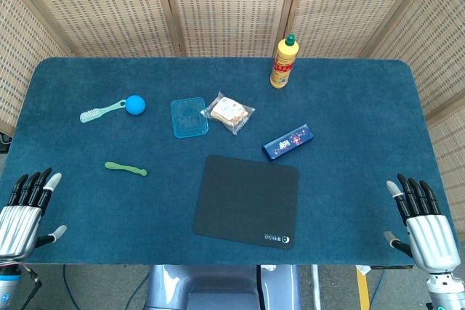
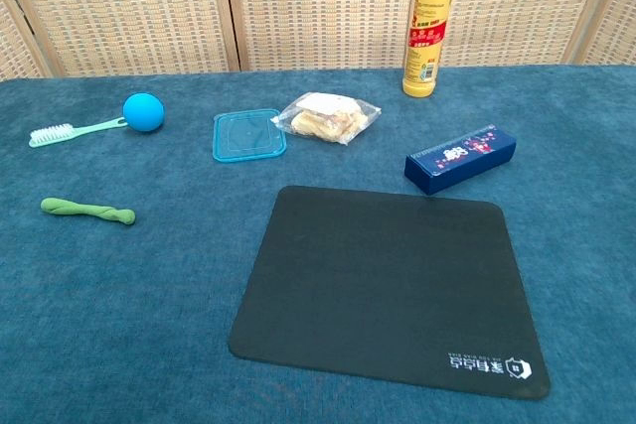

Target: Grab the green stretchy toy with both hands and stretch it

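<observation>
A: What is the largest thing shown?
B: The blue table (image 1: 349, 201), with the black mat (image 1: 247, 201) lying on it at about 6 o'clock from the table's centre.

A: Where are the hands?
B: The left hand (image 1: 25, 212) sits at the table's near edge at about 8 o'clock, fingers apart and extended, holding nothing. The right hand (image 1: 425, 226) sits at about 4 o'clock, likewise spread and empty. Only the head view shows them.

A: And the mid-sized objects?
B: The yellow bottle (image 1: 284, 63) stands upright at 12 o'clock. The dark blue box (image 1: 288, 141) lies at about 1 o'clock from the mat. The clear blue lid (image 1: 189, 117) lies flat at about 11 o'clock from the mat, with the bagged snack (image 1: 229, 112) just beside it.

A: Where is the task's thing?
B: The green stretchy toy (image 1: 126, 168) lies on the table at 9 o'clock from the mat, well apart from both hands. Its long axis runs roughly 9 to 3 o'clock, the end nearer the mat tilted slightly toward the near edge.

A: Anything smaller?
B: The brush with a blue ball (image 1: 116, 108) lies at 12 o'clock from the toy.
</observation>
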Action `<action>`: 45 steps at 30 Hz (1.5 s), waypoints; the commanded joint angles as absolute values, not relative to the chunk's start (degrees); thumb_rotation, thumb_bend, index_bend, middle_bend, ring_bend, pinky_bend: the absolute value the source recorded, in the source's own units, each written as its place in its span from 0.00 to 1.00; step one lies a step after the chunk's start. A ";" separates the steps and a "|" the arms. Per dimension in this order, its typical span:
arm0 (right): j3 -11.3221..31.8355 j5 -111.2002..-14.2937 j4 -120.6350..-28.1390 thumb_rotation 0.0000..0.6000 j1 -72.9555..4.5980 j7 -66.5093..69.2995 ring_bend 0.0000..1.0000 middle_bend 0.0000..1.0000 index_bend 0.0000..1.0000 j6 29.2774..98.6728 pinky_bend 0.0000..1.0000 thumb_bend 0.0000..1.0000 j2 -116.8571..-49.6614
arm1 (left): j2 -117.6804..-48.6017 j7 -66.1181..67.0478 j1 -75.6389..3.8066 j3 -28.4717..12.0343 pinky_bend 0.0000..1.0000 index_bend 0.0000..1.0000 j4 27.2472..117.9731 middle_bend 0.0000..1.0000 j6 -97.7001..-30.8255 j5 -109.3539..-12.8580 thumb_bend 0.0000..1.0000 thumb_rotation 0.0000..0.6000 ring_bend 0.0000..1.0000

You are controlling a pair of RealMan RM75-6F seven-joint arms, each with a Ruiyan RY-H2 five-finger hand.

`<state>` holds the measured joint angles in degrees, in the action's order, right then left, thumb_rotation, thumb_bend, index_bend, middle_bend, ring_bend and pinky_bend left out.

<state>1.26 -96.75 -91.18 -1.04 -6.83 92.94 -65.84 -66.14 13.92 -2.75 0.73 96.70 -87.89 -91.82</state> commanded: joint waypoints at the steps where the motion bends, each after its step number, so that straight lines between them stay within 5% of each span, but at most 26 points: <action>1: 1.30 -96.65 -91.17 1.00 -1.04 -6.93 0.00 0.00 0.00 92.92 0.00 0.00 -65.89 | -66.12 13.83 -2.83 0.64 0.00 0.00 96.63 0.00 -87.69 -91.57 0.00 1.00 0.00; 12: 1.65 -95.85 -91.27 1.00 -1.05 -6.48 0.00 0.00 0.00 92.87 0.00 0.00 -65.66 | -66.75 12.44 -4.10 0.09 0.00 0.00 95.19 0.00 -86.35 -91.72 0.00 1.00 0.00; 17: 2.05 -95.03 -91.32 1.00 -0.91 -6.58 0.00 0.00 0.00 93.06 0.00 0.00 -65.64 | -68.67 10.76 -8.03 -3.13 0.00 0.00 91.43 0.00 -82.02 -89.12 0.00 1.00 0.00; 23: 2.54 -93.52 -91.83 1.00 -1.00 -9.19 0.00 0.00 0.00 92.22 0.00 0.00 -66.22 | -73.15 6.04 -16.89 -5.59 0.00 0.18 79.33 0.00 -70.30 -87.89 0.01 1.00 0.00; 28: 2.98 -92.02 -92.02 1.00 -1.00 -10.83 0.00 0.00 0.00 91.61 0.00 0.00 -66.56 | -78.14 1.98 -22.57 -6.63 0.00 0.34 70.05 0.00 -63.01 -86.79 0.16 1.00 0.00; 37: 3.86 -89.30 -91.73 1.00 -1.06 -11.69 0.00 0.00 0.00 90.66 0.00 0.00 -66.75 | -87.19 -0.57 -28.77 -6.80 0.00 0.42 55.95 0.00 -55.15 -84.85 0.33 1.00 0.00; 45: 4.48 -87.38 -91.09 1.00 -1.42 -11.33 0.00 0.00 0.00 89.42 0.00 0.00 -66.87 | -91.40 -1.35 -30.93 -6.14 0.00 0.44 47.84 0.00 -52.98 -84.41 0.33 1.00 0.00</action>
